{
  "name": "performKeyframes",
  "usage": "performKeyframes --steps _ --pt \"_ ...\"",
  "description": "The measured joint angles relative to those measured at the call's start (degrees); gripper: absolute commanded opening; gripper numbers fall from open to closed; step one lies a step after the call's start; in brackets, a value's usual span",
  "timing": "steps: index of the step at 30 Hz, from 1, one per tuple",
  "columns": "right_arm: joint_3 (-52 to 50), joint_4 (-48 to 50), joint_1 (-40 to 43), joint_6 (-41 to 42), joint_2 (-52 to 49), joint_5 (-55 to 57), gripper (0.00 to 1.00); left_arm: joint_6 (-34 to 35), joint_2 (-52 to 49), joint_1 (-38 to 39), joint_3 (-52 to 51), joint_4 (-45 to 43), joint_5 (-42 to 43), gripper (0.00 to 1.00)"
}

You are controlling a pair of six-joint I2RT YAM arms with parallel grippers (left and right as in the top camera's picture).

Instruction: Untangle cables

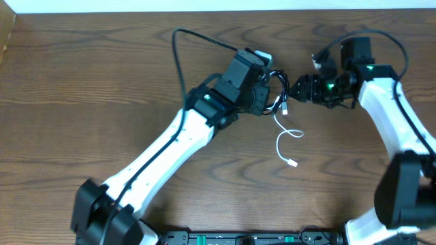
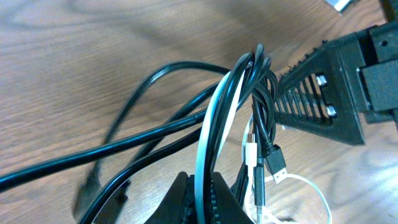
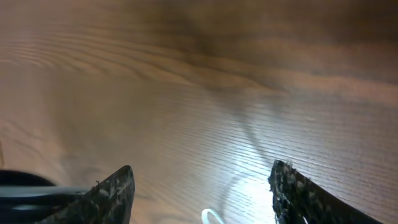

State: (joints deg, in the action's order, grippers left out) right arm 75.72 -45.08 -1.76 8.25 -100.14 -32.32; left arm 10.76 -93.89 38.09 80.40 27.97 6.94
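Looking down from overhead, I see my left gripper (image 1: 270, 92) at the far middle of the table (image 1: 82, 102), pushed into the cables (image 1: 279, 87). The black cable (image 1: 281, 78) is bunched in tight loops there. The white cable (image 1: 281, 139) curls away toward me and ends in a small plug. My right gripper (image 1: 296, 88) hangs just beside the knot. Through my left wrist, glossy black loops crowd against white strands and a black plug (image 2: 278, 167) dangles; my jaws are pinched together on strands of the bundle. Through my right wrist, all blurred, my jaws gape wide above bare wood, with a white curl at the bottom edge.
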Motion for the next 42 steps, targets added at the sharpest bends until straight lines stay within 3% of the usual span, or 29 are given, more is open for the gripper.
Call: performKeyframes --steps 10,22,33,42 --pt "-0.02 0.39 -0.26 -0.79 11.43 -1.88 0.64 1.51 2.05 -0.55 -0.02 1.7 0.26 0.07" --pt "-0.02 -0.92 -2.12 -0.96 11.61 0.22 0.62 7.89 2.05 -0.55 -0.02 1.7 5.62 0.08" --pt "-0.04 -0.96 -6.03 4.83 11.61 12.33 0.46 10.45 3.04 -0.55 -0.02 1.77 9.53 0.08" --pt "-0.04 -0.46 -8.98 6.84 11.61 16.46 0.49 10.45 5.73 -0.55 -0.02 1.79 9.7 0.07"
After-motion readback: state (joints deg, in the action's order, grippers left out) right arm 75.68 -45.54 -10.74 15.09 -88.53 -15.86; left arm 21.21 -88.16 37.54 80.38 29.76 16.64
